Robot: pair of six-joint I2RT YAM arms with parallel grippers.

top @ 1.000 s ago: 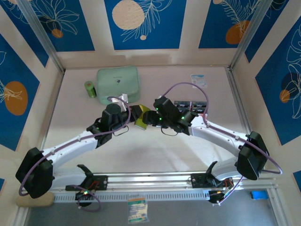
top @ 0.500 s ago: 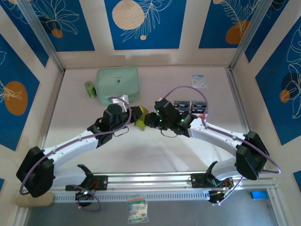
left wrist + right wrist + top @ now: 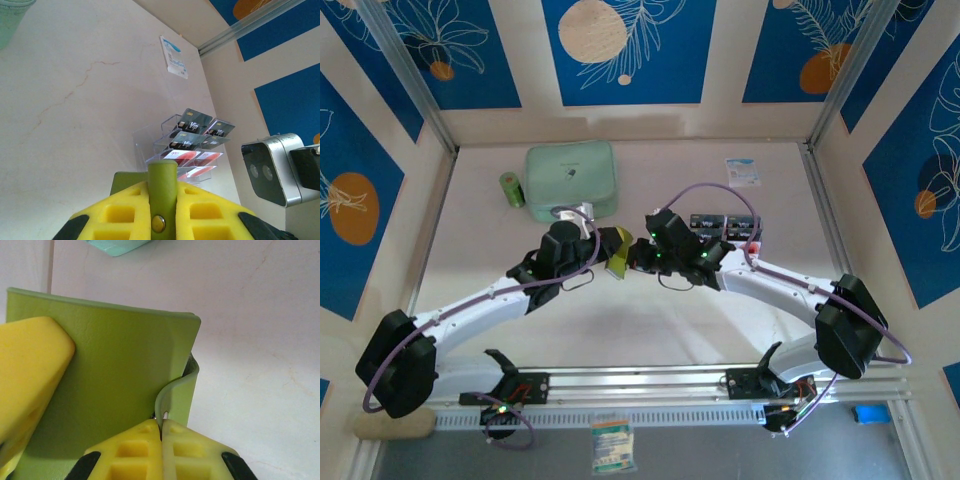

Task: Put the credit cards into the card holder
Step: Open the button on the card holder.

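Observation:
The olive-green card holder [image 3: 619, 249] hangs above the table's middle between both grippers. My left gripper [image 3: 162, 197] is shut on its strap, whose snap button [image 3: 159, 223] shows between the yellow fingers. My right gripper [image 3: 161, 426] is shut on a thin curled flap at the edge of the card holder [image 3: 115, 375]; the left gripper's yellow finger [image 3: 30, 370] presses its other side. The credit cards [image 3: 192, 140] stand in a clear tiered rack: black "VIP" ones [image 3: 194, 118] above, pale ones with red blobs [image 3: 187, 156] below. From above, the credit cards [image 3: 715, 221] lie just right of my right gripper [image 3: 638, 256].
A mint-green zip case [image 3: 571, 178] and a small green cylinder [image 3: 511, 189] sit at the back left. A white-and-blue paper packet [image 3: 742, 171] lies at the back right. Metal frame posts and blue patterned walls enclose the table.
My right gripper has shifted slightly left and closed from half open onto the card holder's flap. The left gripper has kept its hold in place.

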